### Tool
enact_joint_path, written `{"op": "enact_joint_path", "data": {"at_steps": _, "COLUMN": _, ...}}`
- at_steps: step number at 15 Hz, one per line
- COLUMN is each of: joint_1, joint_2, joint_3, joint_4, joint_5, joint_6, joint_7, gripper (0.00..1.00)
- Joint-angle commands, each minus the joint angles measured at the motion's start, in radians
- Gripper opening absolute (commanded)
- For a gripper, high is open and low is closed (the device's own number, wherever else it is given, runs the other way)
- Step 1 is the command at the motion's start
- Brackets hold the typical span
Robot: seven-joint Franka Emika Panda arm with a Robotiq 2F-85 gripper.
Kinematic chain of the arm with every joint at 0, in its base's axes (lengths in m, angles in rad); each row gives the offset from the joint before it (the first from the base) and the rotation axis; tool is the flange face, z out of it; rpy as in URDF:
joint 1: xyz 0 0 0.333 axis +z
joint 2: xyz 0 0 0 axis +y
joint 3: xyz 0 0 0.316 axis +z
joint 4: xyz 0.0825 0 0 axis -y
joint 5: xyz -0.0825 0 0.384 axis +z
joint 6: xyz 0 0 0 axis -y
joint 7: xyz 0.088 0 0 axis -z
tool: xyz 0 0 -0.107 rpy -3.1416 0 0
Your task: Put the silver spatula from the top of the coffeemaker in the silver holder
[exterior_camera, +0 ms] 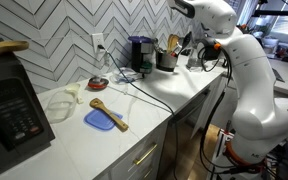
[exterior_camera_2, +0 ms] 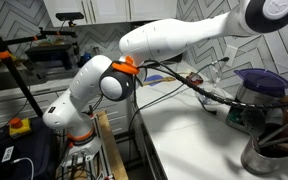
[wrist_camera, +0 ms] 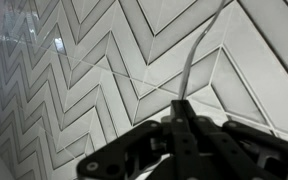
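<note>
The black coffeemaker (exterior_camera: 141,52) stands against the tiled wall; it also shows in an exterior view (exterior_camera_2: 256,92). Right beside it is the silver holder (exterior_camera: 167,60), a shiny steel pot with wooden handles sticking up, also seen in an exterior view (exterior_camera_2: 268,152). My gripper (wrist_camera: 181,110) is shut on the thin silver spatula (wrist_camera: 192,60), which points away from the jaws toward the herringbone tiles. In both exterior views the gripper is out of frame, with the arm reaching up high above the counter. The spatula's blade is not visible.
A large black microwave (exterior_camera: 9,105) stands at the counter's near end. A blue plastic lid (exterior_camera: 99,121), a wooden spoon (exterior_camera: 110,113), a clear glass jug (exterior_camera: 60,101) and a small dish (exterior_camera: 98,83) lie on the counter (exterior_camera: 134,125). A black cable runs across it.
</note>
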Motion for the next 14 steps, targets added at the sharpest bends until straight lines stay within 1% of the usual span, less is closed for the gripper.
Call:
{"op": "enact_joint_path", "data": {"at_steps": 1, "joint_1": 0.008, "joint_2": 0.043, "joint_3": -0.049, "joint_4": 0.025, "joint_5": -0.052, "joint_6": -0.042, "joint_7": 0.038, "gripper": 0.01}}
{"op": "enact_joint_path", "data": {"at_steps": 5, "joint_1": 0.049, "joint_2": 0.068, "joint_3": -0.054, "joint_4": 0.021, "joint_5": -0.065, "joint_6": -0.091, "joint_7": 0.060, "gripper": 0.01}}
{"op": "enact_joint_path", "data": {"at_steps": 8, "joint_1": 0.082, "joint_2": 0.071, "joint_3": -0.047, "joint_4": 0.014, "joint_5": -0.065, "joint_6": -0.155, "joint_7": 0.041, "gripper": 0.01}}
{"op": "enact_joint_path", "data": {"at_steps": 9, "joint_1": 0.088, "joint_2": 0.072, "joint_3": -0.059, "joint_4": 0.020, "joint_5": -0.074, "joint_6": -0.168, "joint_7": 0.052, "gripper": 0.01}}
{"op": "enact_joint_path", "data": {"at_steps": 10, "joint_1": 0.086, "joint_2": 0.069, "joint_3": -0.066, "joint_4": 0.029, "joint_5": -0.081, "joint_6": -0.164, "joint_7": 0.054, "gripper": 0.01}}
{"op": "enact_joint_path", "data": {"at_steps": 11, "joint_1": 0.082, "joint_2": 0.055, "joint_3": -0.072, "joint_4": 0.020, "joint_5": -0.084, "joint_6": -0.134, "joint_7": 0.067, "gripper": 0.01}}
{"op": "enact_joint_path", "data": {"at_steps": 12, "joint_1": 0.093, "joint_2": 0.054, "joint_3": -0.044, "joint_4": -0.010, "joint_5": -0.067, "joint_6": -0.130, "joint_7": 0.039, "gripper": 0.02}}
{"op": "enact_joint_path", "data": {"at_steps": 13, "joint_1": 0.092, "joint_2": 0.050, "joint_3": -0.050, "joint_4": -0.005, "joint_5": -0.071, "joint_6": -0.130, "joint_7": 0.045, "gripper": 0.01}}
{"op": "enact_joint_path", "data": {"at_steps": 14, "joint_1": 0.094, "joint_2": 0.049, "joint_3": -0.036, "joint_4": -0.010, "joint_5": -0.065, "joint_6": -0.123, "joint_7": 0.010, "gripper": 0.01}}
